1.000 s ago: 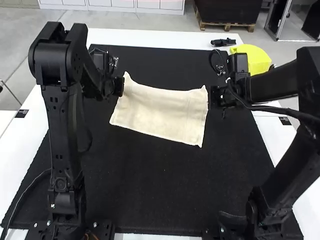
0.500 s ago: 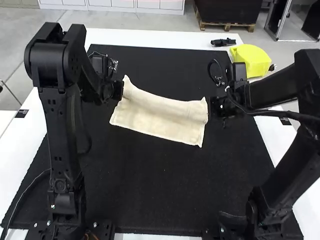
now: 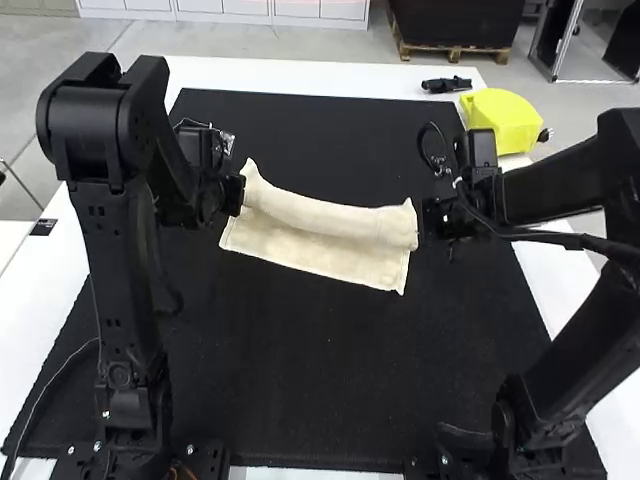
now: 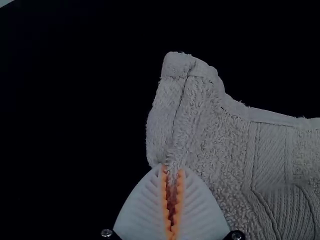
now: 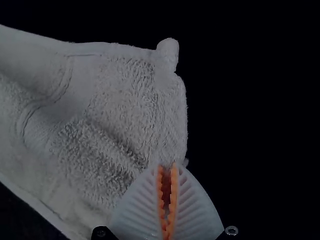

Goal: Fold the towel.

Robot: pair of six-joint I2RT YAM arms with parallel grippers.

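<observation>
High view, with 12 o'clock away from the arm bases: the towel [image 3: 312, 262] lies on the black mat [image 3: 310, 385] over the tabletop [image 3: 300, 74], directly between the two hands, its long axis running from between 9 and 10 o'clock to between 3 and 4. The left hand [image 4: 171, 167] is at the 9-to-10 end, the right hand [image 5: 167, 166] at the 3-to-4 end, so neither arm is clearly nearer; each has its own end.

Both wrist views show cloth nipped between the orange pads: the left hand pinches its end by the side edge, a folded corner sticking out past the tips, and the right hand does likewise. The towel's 12 o'clock side curls over in a thick rounded band, while its 6 o'clock side lies flat on the mat.

The fold looks partly made. The next move probably calls for both hands bringing that band toward 6 o'clock together; uneven travel could skew it.
</observation>
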